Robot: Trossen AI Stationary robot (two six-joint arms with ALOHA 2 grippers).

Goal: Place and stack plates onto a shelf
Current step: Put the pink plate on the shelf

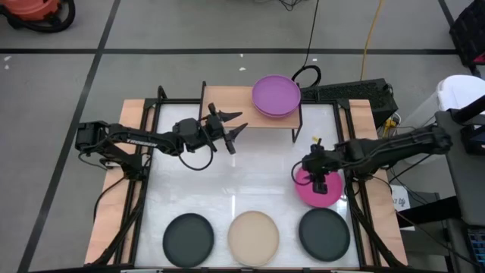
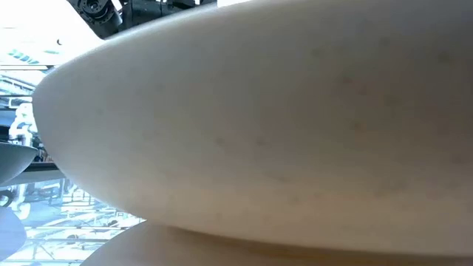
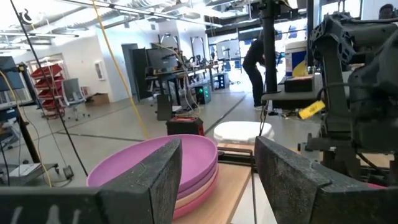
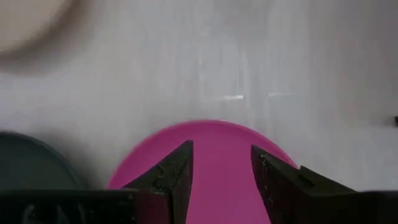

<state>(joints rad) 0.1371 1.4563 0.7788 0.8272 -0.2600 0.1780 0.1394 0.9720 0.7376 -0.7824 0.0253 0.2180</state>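
Right gripper [image 1: 318, 184] is poised directly over the magenta plate [image 1: 327, 194] on the tabletop [image 1: 250, 174], fingers parted and empty, near rim between them. Shelf [image 1: 227, 102] lies beyond, purple stack [image 1: 276, 95] on its right half. Left gripper [image 1: 233, 129], open, is parked beside the shelf.

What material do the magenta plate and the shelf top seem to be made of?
Magenta plate: probably plastic or matte-glazed ceramic; even colour, dull surface without glare. Shelf top: light wood or wood laminate, a flat tan board.
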